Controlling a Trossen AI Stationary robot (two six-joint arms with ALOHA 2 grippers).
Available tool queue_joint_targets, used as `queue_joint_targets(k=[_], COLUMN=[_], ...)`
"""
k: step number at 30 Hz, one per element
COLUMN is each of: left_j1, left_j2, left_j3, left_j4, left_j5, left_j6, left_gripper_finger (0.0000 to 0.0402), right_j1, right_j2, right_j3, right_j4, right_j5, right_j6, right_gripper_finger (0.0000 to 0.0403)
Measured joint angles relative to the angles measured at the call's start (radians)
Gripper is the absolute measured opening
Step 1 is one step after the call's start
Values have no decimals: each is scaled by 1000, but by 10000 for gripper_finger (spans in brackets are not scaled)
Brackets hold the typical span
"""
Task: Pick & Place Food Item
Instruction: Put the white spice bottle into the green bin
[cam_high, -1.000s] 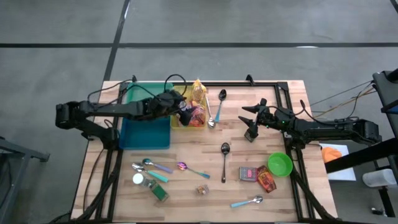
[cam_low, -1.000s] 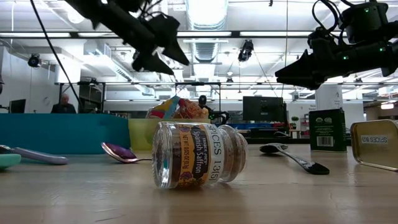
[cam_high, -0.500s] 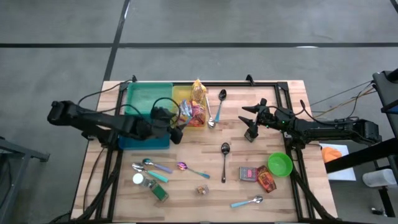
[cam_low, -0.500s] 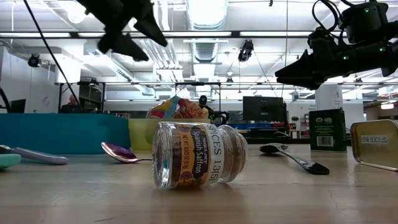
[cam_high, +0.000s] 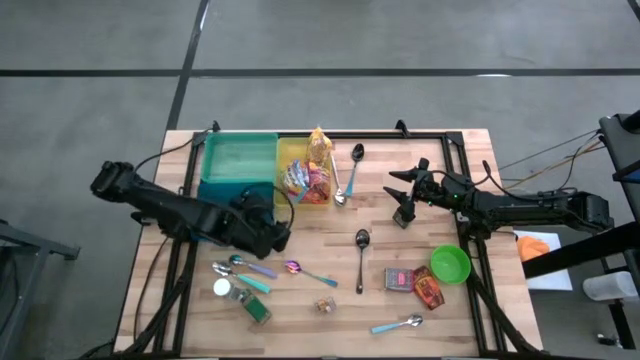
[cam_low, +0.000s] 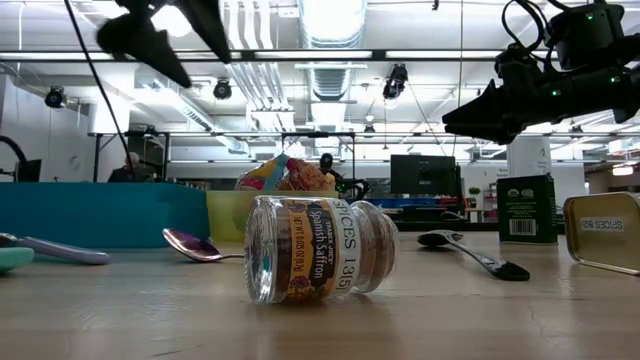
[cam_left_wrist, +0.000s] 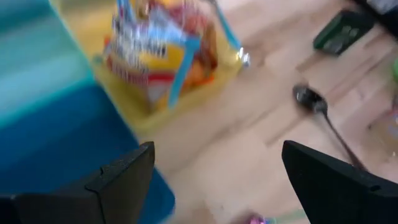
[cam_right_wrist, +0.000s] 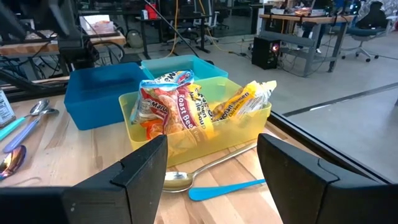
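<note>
Several snack packets (cam_high: 312, 178) already sit in the yellow bin (cam_high: 284, 150), so part of the job looks done, while a spice jar (cam_high: 325, 305) and tins (cam_high: 400, 279) lie on the tabletop (cam_high: 310, 245) well in front of the bin. The left gripper (cam_high: 272, 232), jaws open and empty, hovers just in front of the bin; the right gripper (cam_high: 402, 197) waits beside the bin, jaws apart, holding nothing.

Left gripper (cam_high: 272, 235) hangs above bare table (cam_high: 310, 245), just in front of the bins; snack packets (cam_high: 310, 180) sit in the bin (cam_high: 285, 155) behind it, spoons (cam_high: 250, 267) and a jar (cam_high: 325, 305) lie ahead. Right gripper (cam_high: 400, 197) hovers well apart, spoon (cam_high: 361, 255) between.
</note>
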Motion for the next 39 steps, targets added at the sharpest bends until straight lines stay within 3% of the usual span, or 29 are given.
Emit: queue_joint_targets(k=[9, 14, 23, 30, 35, 39], left_j1=[-144, -241, -429, -478, -479, -483], left_j2=[105, 120, 135, 143, 144, 143], left_j3=[123, 127, 127, 127, 127, 126], left_j4=[-270, -287, -295, -301, -307, -321], left_j5=[156, 263, 361, 467, 569, 580], left_j6=[-411, -589, -887, -908, -851, -780], left_gripper_finger=[356, 356, 356, 356, 356, 356], right_j1=[0, 0, 0, 0, 0, 0], right_j2=[0, 0, 0, 0, 0, 0], right_j3=[0, 0, 0, 0, 0, 0], right_j4=[0, 0, 0, 0, 0, 0], right_j5=[0, 0, 0, 0, 0, 0], right_j6=[0, 0, 0, 0, 0, 0], right_gripper_finger=[246, 246, 246, 246, 246, 246])
